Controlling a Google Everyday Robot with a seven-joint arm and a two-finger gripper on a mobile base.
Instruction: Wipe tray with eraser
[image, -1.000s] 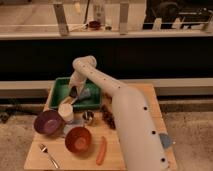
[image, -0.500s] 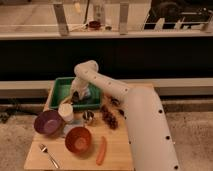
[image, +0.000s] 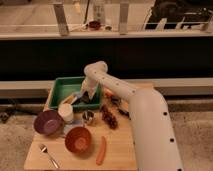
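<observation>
The gripper (image: 84, 96) hangs in the tray (image: 62, 85) — wooden table (image: 120, 147).

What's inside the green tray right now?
The end effector reaches down into the green rectangular plastic tray, beside a tan-yellow stick-like piece. Whatever lies under it is covered.

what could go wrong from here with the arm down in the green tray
1. The gripper is low inside the tray, right beside a tan-yellow piece; a wiping stroke that way could shove it out.
2. A white cup stands close to the tray's front rim; if the tray slides, the cup may tip toward the purple bowl.
3. The eraser cannot be made out under the gripper, so its contact with the tray is uncertain.
</observation>
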